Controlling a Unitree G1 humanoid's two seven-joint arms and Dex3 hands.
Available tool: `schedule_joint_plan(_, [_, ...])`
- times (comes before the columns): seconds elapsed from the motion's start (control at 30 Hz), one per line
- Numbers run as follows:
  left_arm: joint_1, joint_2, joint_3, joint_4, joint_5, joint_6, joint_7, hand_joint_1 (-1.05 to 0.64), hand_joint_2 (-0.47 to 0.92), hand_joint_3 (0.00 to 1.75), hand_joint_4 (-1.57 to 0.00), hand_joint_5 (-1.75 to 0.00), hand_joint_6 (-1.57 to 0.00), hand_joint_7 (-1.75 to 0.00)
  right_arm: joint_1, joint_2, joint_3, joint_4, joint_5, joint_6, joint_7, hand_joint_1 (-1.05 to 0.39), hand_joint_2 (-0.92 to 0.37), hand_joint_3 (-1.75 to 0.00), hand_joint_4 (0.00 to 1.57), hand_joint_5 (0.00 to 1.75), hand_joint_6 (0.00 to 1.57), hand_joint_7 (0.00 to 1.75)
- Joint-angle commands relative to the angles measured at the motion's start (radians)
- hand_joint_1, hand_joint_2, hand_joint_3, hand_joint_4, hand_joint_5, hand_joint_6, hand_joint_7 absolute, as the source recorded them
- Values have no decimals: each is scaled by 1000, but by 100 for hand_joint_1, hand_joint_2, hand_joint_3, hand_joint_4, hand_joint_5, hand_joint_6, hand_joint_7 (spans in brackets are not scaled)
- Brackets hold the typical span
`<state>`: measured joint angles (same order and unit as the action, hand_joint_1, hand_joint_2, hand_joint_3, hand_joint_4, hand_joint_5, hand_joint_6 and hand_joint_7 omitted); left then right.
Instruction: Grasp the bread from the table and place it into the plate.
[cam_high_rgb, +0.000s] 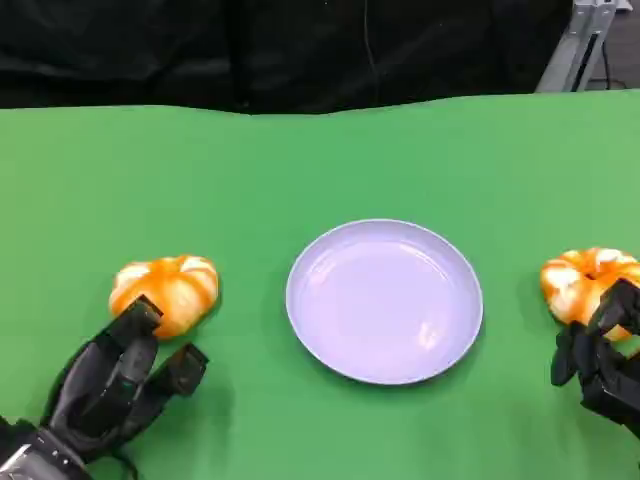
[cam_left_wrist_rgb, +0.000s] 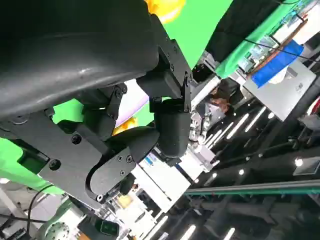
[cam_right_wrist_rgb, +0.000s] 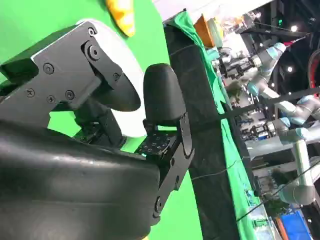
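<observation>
Two orange-and-white breads lie on the green table. The left bread (cam_high_rgb: 165, 293) sits left of the empty pale plate (cam_high_rgb: 384, 300), and the right bread (cam_high_rgb: 588, 283) sits at the plate's right. My left hand (cam_high_rgb: 120, 385) is just in front of the left bread with its fingers apart and one fingertip at the bread's near edge, holding nothing. In front of the right bread, my right hand (cam_high_rgb: 603, 352) has its fingers raised over the bread's near side and grips nothing. The left wrist view shows a bread (cam_left_wrist_rgb: 165, 6) past the fingers, and the right wrist view shows the far bread (cam_right_wrist_rgb: 122, 15) and the plate (cam_right_wrist_rgb: 131, 127).
The green table (cam_high_rgb: 300, 170) reaches back to a black curtain. A metal stand (cam_high_rgb: 580, 40) rises at the back right. The wrist views show lab benches and other robot arms beyond the table.
</observation>
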<state>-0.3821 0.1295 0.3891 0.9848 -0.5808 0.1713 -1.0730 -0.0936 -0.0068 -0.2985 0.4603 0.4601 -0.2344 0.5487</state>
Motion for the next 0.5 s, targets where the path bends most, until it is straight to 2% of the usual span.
schedule_joint_plan(0.03, [3, 12, 5, -11, 4, 4, -3, -11, 50, 124, -80, -175, -90, -139, -7, -15, -6, -4, 2, -7, -5, -2, -45, -141, 92, 175, 79, 169])
schedule_joint_plan(0.37, [7, 10, 3, -24, 7, -4, 2, -11, 50, 122, -80, -175, -89, -138, -5, -12, -4, -14, 2, 1, -13, -2, -44, -141, 93, 175, 79, 169])
schedule_joint_plan(0.47, [12, 11, 0, -37, 10, -10, 0, -11, 52, 122, -78, -175, -88, -136, -4, -12, -1, -16, -2, -4, -16, -2, -43, -142, 93, 175, 79, 169])
schedule_joint_plan(0.5, [19, 10, -4, -56, 19, -34, 12, -11, 53, 119, -76, -175, -89, -130, -4, -11, 0, -16, -1, -4, -15, -2, -43, -142, 92, 175, 79, 169])
